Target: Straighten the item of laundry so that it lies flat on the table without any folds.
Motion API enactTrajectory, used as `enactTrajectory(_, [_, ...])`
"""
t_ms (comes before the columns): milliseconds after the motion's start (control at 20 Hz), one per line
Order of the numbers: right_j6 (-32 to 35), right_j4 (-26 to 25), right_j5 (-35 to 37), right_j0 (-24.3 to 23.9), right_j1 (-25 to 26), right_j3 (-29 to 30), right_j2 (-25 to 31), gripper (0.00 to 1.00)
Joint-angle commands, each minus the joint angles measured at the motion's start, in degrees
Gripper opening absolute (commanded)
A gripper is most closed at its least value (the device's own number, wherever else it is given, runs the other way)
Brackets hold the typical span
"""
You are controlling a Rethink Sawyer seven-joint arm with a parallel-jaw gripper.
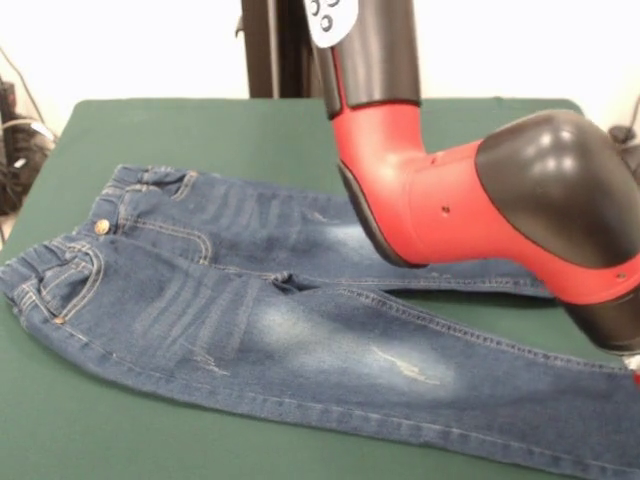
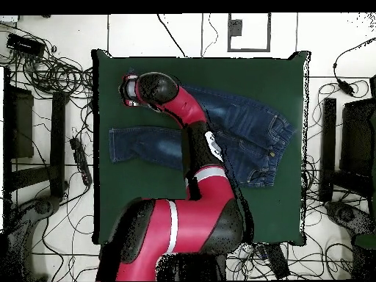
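The blue denim jeans (image 1: 250,320) lie spread on the green table (image 1: 200,130), waistband to the left in the front view, both legs running right. The far leg passes behind the red arm, and the near leg leaves the picture at the lower right. In the overhead view the jeans (image 2: 250,128) have the waistband at the right. One leg reaches left to its hem, while the end of the other is hidden under the arm. The gripper end (image 2: 129,89) sits beside that hidden hem near the table's upper left corner. The wrist covers it from above.
The arm's red and black links (image 1: 470,200) cross over the jeans' middle (image 2: 194,139). Cables and black stands (image 2: 29,125) surround the table on the floor. Bare green cloth (image 2: 272,213) shows around the jeans.
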Motion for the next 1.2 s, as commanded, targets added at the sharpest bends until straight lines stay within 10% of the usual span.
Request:
enactTrajectory(50, [1.35,-2.42,3.03,3.95,0.07,3.76,2.15,0.00])
enactTrajectory(450, [19.23,-15.08,17.98,14.38,-0.50,-11.60,-32.35,0.00])
enactTrajectory(800, [18.83,-18.46,21.96,15.56,-1.93,-13.21,-39.60,0.00])
enactTrajectory(1200, [12.04,-20.63,10.90,14.15,-5.79,-3.71,-38.32,0.00])
